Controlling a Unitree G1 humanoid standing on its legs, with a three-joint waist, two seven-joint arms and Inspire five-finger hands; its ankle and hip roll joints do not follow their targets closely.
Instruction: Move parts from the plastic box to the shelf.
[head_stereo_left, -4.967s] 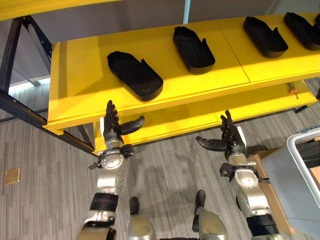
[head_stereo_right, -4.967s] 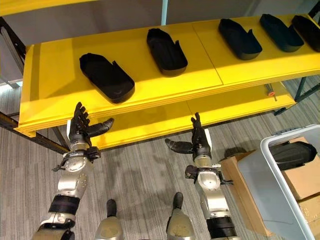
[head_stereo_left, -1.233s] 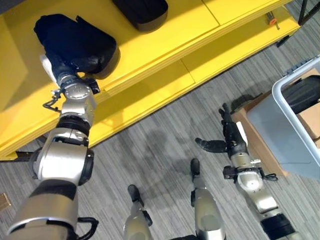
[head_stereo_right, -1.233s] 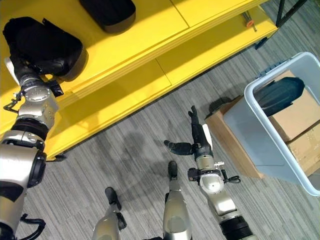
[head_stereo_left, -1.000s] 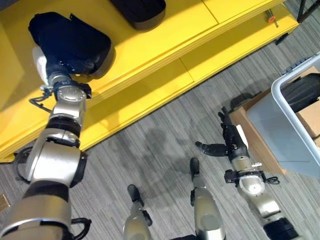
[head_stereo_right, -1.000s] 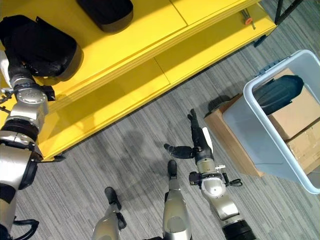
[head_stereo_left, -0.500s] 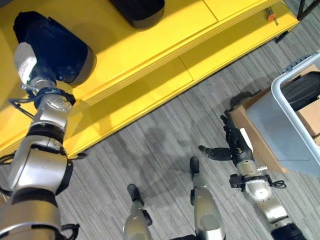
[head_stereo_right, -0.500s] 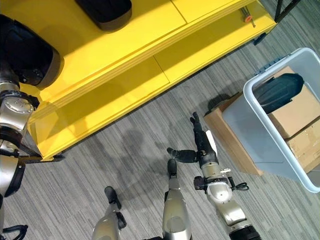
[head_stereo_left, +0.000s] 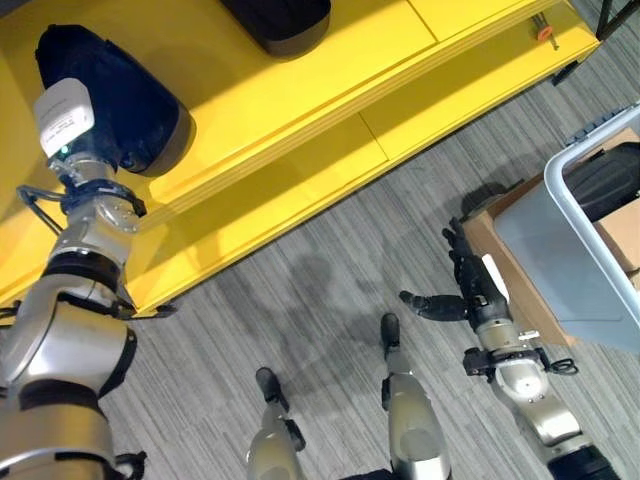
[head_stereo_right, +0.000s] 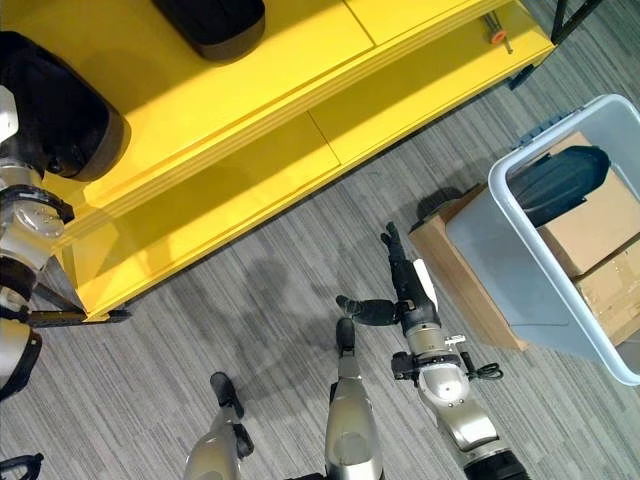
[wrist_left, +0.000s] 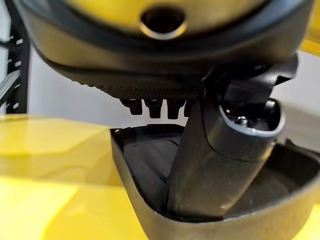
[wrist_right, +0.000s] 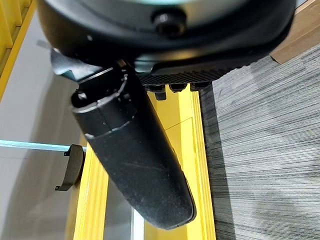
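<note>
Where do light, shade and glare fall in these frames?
Left eye view: a bright band of light crosses the top board of the yellow shelf beside the black plastic tray-shaped part; the lower board lies partly in shade. Left wrist view: a pale sheen on the shelf, the part's inside dark.

No text, label, number or sign can be read in any view. No marking is seen on the cardboard boxes (head_stereo_right: 590, 225) inside the plastic box (head_stereo_right: 520, 290). The yellow shelf (head_stereo_left: 330, 90) and the black parts (head_stereo_left: 120, 95) on it are seen without any marking.
</note>
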